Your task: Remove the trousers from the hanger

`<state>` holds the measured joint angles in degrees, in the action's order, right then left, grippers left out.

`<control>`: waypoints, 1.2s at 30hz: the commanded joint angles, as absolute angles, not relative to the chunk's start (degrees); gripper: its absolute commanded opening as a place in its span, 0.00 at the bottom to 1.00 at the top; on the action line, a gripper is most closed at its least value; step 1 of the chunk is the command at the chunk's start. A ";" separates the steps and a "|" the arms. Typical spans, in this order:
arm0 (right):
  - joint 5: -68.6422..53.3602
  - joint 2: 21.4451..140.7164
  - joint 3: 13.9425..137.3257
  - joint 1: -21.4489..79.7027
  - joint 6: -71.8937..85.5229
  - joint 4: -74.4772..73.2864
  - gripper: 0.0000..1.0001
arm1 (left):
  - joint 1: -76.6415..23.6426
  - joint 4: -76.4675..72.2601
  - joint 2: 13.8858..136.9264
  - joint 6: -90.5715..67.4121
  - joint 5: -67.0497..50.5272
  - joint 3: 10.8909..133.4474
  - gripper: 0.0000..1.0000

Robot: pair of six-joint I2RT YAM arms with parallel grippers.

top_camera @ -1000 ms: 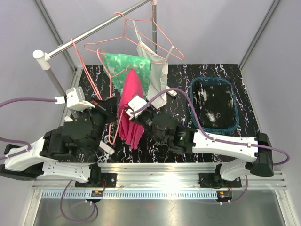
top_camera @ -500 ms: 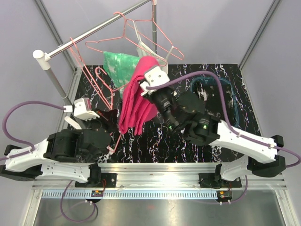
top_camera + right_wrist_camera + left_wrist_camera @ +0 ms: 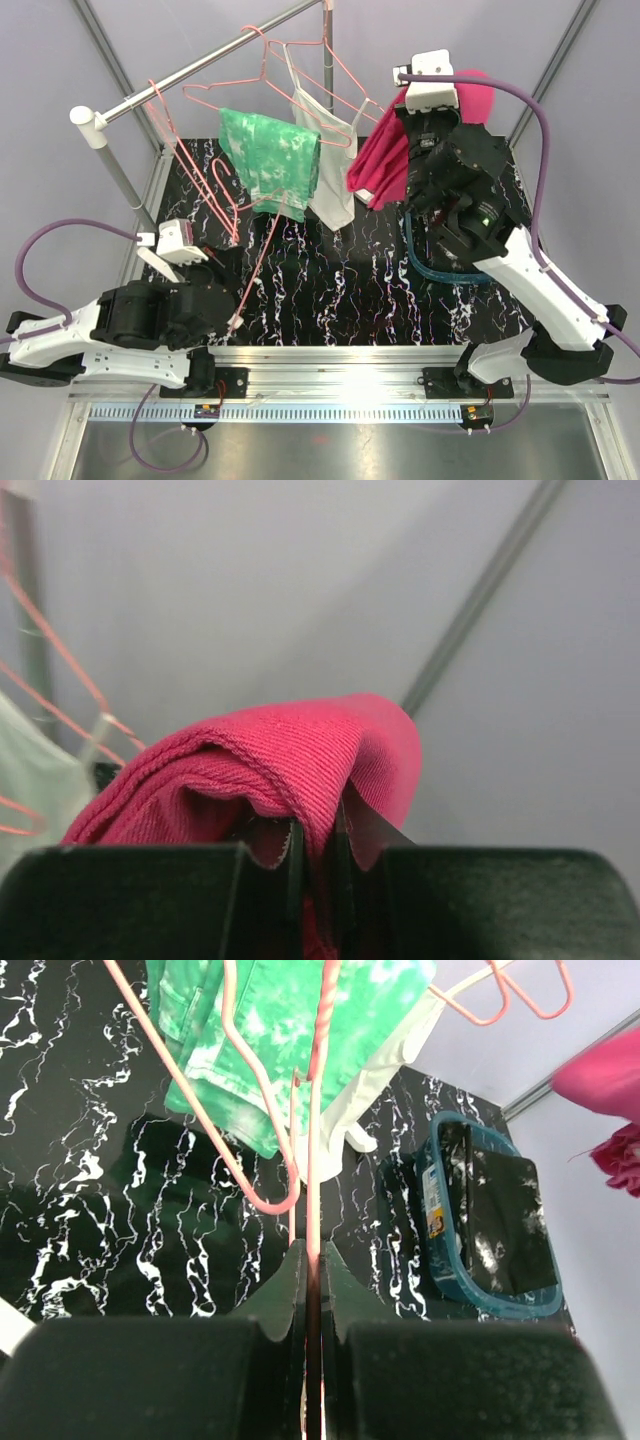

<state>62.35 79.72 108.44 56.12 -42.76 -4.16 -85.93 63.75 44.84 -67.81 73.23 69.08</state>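
Note:
My right gripper [image 3: 452,100] is raised high at the back right, shut on the magenta-pink trousers [image 3: 385,160], which hang free above the blue basket [image 3: 425,265]. The cloth shows in the lower middle of the right wrist view [image 3: 300,760], pinched between the jaws. My left gripper [image 3: 238,290] is shut on the bare wire of a pink hanger [image 3: 313,1160], which slants up towards the rail. The green and white trousers [image 3: 270,150] hang on another hanger, also seen from the left wrist [image 3: 290,1030]. The black speckled trousers [image 3: 495,1220] lie in the basket [image 3: 437,1250].
A white tank top [image 3: 325,175] hangs beside the green trousers. The metal rail [image 3: 200,65] crosses the back left on a white post [image 3: 100,135], with several pink hangers [image 3: 200,100]. The table top [image 3: 340,290] is black marble.
My right gripper has lifted the magenta trousers off the hanger, up and to the right over the basket. My left gripper kept hold of the hanger, now bare.

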 commanded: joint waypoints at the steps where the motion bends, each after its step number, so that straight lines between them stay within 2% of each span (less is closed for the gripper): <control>1: 65.91 75.07 103.20 49.17 -43.42 -0.62 0.00 | -86.22 64.86 44.21 -71.10 73.83 68.65 0.00; 7: 68.73 70.06 87.64 31.24 -37.30 -4.37 0.00 | -86.22 64.86 41.23 -68.91 73.13 67.06 0.00; 11: 69.52 65.84 79.47 25.94 -34.36 -7.91 0.00 | -86.22 65.65 39.38 -67.68 72.60 66.18 0.00; 18: 72.95 56.62 64.88 24.08 -39.11 -4.04 0.00 | -86.22 66.27 37.27 -65.30 71.98 64.16 0.00; 22: 69.28 54.23 60.30 24.00 -39.29 -8.24 0.00 | -86.22 65.22 36.48 -64.78 71.02 62.23 0.00; 25: 68.21 59.30 56.52 22.77 -42.53 -4.67 0.00 | -86.22 64.51 36.21 -64.25 71.36 61.17 0.00; 29: 64.08 66.87 57.13 22.24 -37.28 -5.97 0.00 | -86.22 65.48 35.33 -63.37 71.46 62.14 0.00; 36: 60.38 88.72 65.90 22.15 -38.40 1.39 0.00 | -86.22 65.12 33.14 -59.24 70.31 63.37 0.00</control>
<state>61.78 83.15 59.02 22.28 -37.71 -7.14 -85.93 67.13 33.76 -61.12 70.22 61.41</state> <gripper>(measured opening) 0.134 0.027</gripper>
